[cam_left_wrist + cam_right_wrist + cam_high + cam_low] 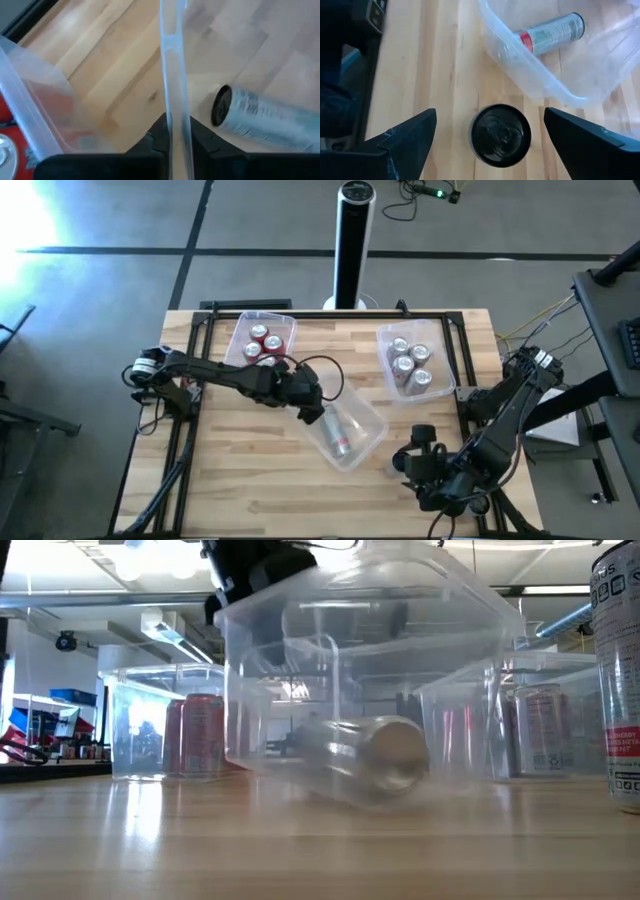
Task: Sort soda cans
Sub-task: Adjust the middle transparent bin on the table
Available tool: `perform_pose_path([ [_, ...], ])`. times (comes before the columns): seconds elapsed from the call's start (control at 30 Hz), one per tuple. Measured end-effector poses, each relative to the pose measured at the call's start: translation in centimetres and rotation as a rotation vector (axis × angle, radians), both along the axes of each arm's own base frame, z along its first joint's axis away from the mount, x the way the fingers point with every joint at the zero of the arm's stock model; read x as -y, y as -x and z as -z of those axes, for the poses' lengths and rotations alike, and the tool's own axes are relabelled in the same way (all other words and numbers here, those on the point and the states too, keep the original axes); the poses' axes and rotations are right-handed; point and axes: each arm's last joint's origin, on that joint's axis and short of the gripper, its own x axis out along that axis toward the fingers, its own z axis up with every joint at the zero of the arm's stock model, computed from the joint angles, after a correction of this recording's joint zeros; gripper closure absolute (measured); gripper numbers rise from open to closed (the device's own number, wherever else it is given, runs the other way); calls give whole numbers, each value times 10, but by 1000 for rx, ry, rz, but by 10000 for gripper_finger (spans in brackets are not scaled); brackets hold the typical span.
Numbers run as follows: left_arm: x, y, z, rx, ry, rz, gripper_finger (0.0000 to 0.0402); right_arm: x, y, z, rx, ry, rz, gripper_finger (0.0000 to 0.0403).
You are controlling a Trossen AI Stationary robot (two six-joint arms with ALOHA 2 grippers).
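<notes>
A clear plastic tub (362, 418) stands tilted at the table's middle, with a silver soda can (340, 438) lying on its side inside it (375, 760). My left gripper (312, 408) is shut on the tub's wall. Near the table's front right, a soda can with a dark top (501, 134) stands upright, and it shows at the right edge of the low view (620, 670). My right gripper (410, 452) hovers open above this can, one finger on either side, touching nothing. My left gripper pinches the tub's clear wall (172, 95) at its upper edge between the two fingers (200, 137), one finger inside the tub and one outside. It comes from the table's left, slanting down. The tub sits tipped, and the low view shows the can lying low inside it.
A tub (240, 330) with red cans (265, 340) stands at the far left, and a tub (385, 340) with silver cans (410, 362) at the far right. Black frame rails (195, 370) run along the table's sides. Bare wood (260, 480) lies toward the near edge.
</notes>
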Motion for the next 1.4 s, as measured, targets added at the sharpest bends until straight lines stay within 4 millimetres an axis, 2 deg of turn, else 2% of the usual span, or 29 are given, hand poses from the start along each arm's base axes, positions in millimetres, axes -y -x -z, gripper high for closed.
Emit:
perform_pose_path([
  [0.1,10,3,-7,2,0,15,392,-2,-1,-8,23,-5,-14,37],
  [0.3,34,8,-21,-3,-14,75,392,-3,-4,-9,69,11,-15,37],
  [0.53,67,20,-53,26,-169,129,392,-11,-22,-21,290,114,-78,37],
  [0.67,79,26,-68,60,-233,126,392,-16,-48,-25,425,170,-126,37],
  [0.8,89,30,-79,98,-281,125,392,-17,-81,-14,477,280,-197,37],
  [1.13,110,47,-84,73,-319,177,392,20,-162,25,352,471,-133,37],
  [1.3,127,58,-80,31,-479,252,392,32,-190,42,286,501,-103,37],
  [1.4,130,63,-79,-5,-555,281,392,35,-203,51,262,520,-96,37],
])
